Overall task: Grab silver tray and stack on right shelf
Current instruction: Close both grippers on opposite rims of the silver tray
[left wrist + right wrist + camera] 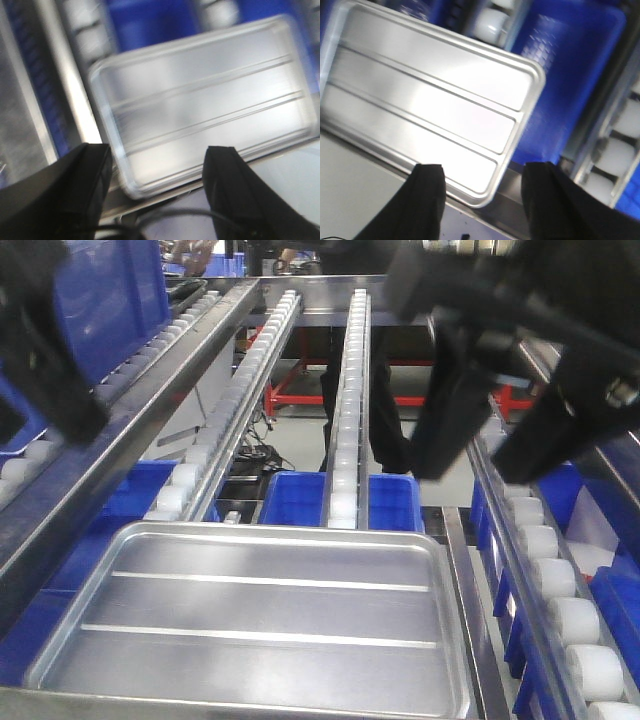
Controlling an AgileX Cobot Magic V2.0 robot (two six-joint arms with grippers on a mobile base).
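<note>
Shiny silver tray [260,620], rounded corners, low rim, two lengthwise ridges, lies flat at near edge of rack, in the middle; left gripper [157,160] and right gripper [485,175] both spread, empty, above it.

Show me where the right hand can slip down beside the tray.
Best: the strip between the silver tray and the right roller lane. Beyond its far rim, openings between roller lanes drop onto blue bins. Left is tight: a steel rail runs alongside.
</note>
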